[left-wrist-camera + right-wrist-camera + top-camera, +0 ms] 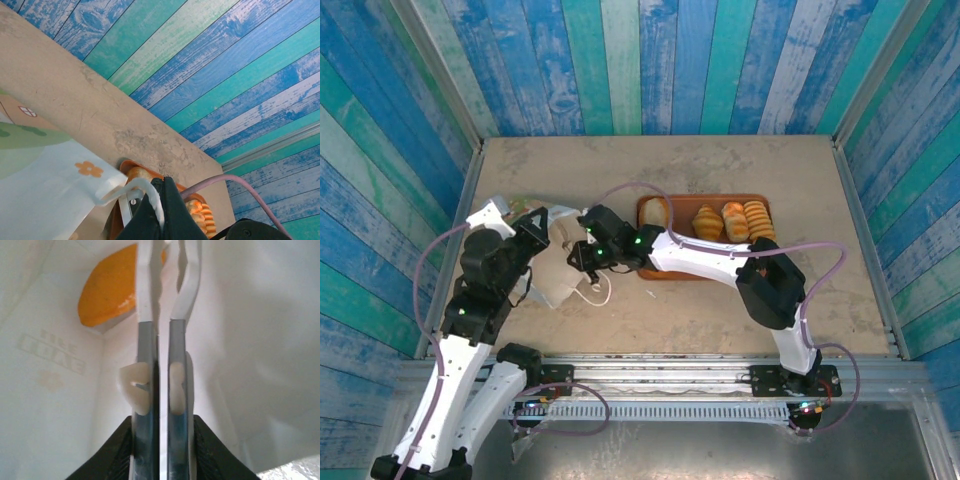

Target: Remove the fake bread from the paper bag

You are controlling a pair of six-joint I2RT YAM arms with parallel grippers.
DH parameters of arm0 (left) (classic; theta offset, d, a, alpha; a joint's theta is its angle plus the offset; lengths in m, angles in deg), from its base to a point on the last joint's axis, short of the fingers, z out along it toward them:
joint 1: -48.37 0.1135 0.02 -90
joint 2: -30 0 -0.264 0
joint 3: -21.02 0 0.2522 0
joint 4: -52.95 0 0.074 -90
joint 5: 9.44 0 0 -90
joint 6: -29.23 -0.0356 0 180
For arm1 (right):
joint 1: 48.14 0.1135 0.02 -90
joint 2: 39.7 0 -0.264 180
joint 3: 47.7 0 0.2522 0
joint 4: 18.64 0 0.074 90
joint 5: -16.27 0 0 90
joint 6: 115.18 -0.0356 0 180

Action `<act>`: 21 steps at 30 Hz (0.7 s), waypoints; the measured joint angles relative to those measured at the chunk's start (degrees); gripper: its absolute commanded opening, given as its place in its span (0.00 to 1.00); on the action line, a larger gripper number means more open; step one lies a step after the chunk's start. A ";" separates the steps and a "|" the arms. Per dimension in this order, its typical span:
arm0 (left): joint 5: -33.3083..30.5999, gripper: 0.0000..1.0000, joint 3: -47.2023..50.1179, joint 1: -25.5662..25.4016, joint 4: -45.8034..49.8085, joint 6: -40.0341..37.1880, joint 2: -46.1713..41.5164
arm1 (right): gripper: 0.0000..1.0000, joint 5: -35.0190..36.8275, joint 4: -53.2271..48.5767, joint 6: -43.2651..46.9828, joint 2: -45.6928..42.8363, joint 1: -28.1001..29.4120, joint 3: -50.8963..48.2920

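The white paper bag (555, 280) lies on its side at the left of the table. My left gripper (534, 234) is shut on its white cord handle (150, 192), next to the flower-printed side of the bag (55, 175). My right gripper (582, 254) reaches into the bag's mouth from the right. Inside the bag, its fingers (145, 340) stand almost together, and a glossy orange-brown piece of fake bread (107, 292) lies beyond them at the upper left. Several more pieces of fake bread (708, 222) lie on the tray.
A flat brown tray (665, 270) sits just right of the bag, under my right arm, and carries a pale loaf (655, 212), croissants and a ridged roll (757, 220). Blue-green plank walls (650, 60) close off the table's sides and back. The bag's second handle (598, 292) lies loose.
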 measured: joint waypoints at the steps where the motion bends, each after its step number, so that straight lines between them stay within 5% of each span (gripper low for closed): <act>1: 0.04 0.00 0.00 0.00 0.00 -0.22 0.15 | 0.36 -0.48 -0.13 0.22 0.17 -0.02 0.04; 21: 7.91 0.00 -1.60 0.00 -1.40 -3.87 7.32 | 0.46 -19.04 3.72 -6.03 12.13 1.18 8.13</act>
